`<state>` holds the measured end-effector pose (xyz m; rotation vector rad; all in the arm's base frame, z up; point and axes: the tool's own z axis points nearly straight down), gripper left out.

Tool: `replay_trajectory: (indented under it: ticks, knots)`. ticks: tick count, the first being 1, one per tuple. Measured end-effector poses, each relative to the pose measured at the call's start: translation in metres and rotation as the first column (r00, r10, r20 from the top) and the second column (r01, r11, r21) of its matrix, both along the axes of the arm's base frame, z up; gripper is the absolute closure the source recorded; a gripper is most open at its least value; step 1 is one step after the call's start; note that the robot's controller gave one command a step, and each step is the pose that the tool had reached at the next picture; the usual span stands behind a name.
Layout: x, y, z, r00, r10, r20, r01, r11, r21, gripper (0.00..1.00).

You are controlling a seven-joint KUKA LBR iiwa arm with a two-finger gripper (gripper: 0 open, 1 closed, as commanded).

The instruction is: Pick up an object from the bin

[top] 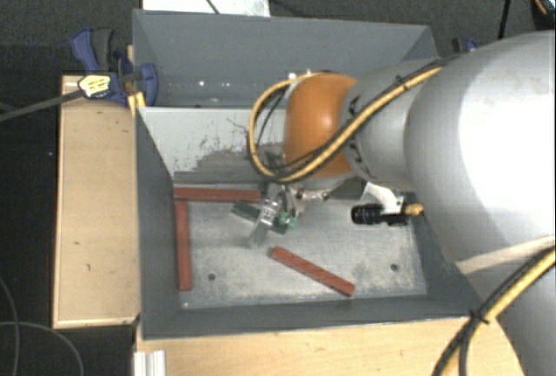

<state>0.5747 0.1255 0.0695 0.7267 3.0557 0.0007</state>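
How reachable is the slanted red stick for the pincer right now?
Probably yes: the pincer hangs close by the slanted stick, which lies alone on the floor, nothing between them.

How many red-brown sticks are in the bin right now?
3. The back stick lies along the far wall, the left stick along the left wall, the front stick slanted near the front. The arm could hide more.
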Motion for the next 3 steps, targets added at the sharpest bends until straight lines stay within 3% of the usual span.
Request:
replay_trajectory:
  ticks: [1, 2, 3]
  knots:
    - [-0.016, -0.013, 0.032, 0.999, -0.047, -0.001, 0.047, 0.999, 0.0, 0.0]
    - [-0.02, -0.004, 0.031, 0.991, -0.131, -0.005, 0.131, 0.991, 0.0, 0.0]
    - [-0.015, -0.016, 0.0, 0.948, -0.318, -0.006, 0.318, 0.948, -0.002, 0.0]
